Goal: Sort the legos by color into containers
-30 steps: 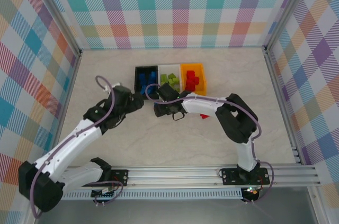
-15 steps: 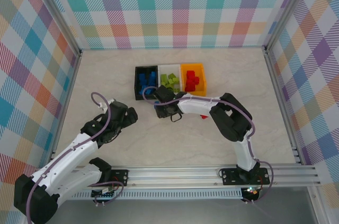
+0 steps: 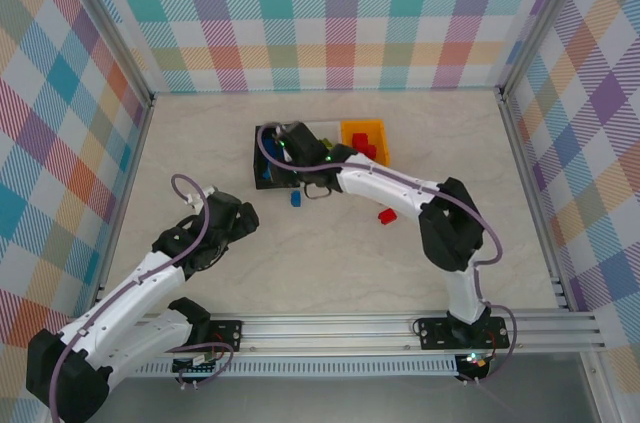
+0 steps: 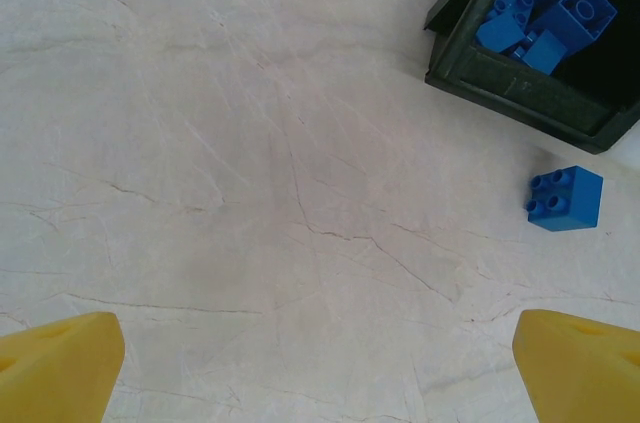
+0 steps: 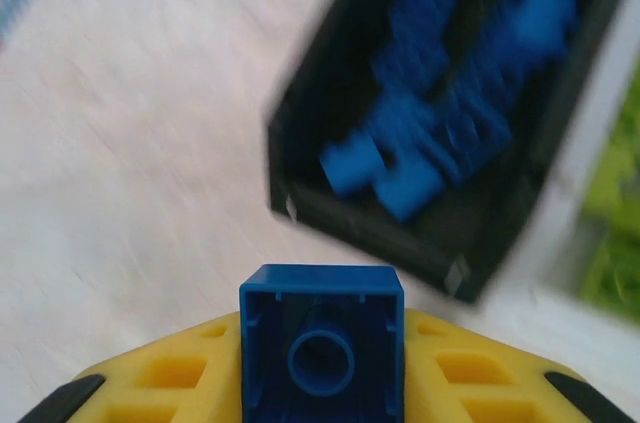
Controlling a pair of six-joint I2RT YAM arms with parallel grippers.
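Right gripper: clamped on the held blue block, which sits hollow side up between two yellow fingers at the bottom centre of the right wrist view.
Right gripper from above: it is at the upper middle of the frame, over the black bin; the arm covers the held block there.
Left gripper: jaws wide apart and holding nothing, with one yellow fingertip in each lower corner of the left wrist view.
Left gripper from above: left of centre, well apart from the bins.
Black bin, right wrist view: upper right of the frame and blurred, with blue blocks piled inside.
Black bin, left wrist view: only a corner shows at the upper right, but it is sharp, and the studs on the blue blocks are plain to see.
Loose blue block: on the bare table, just below the bin's corner and not touching it; from above it lies below the bins.
Red block: on the table right of centre, beside the right arm.
Orange bin: at the right end of the row, with red blocks in it.
White bin: its wall runs along the right edge of the right wrist view, with a green blur beyond it; from above the arm hides most of it.
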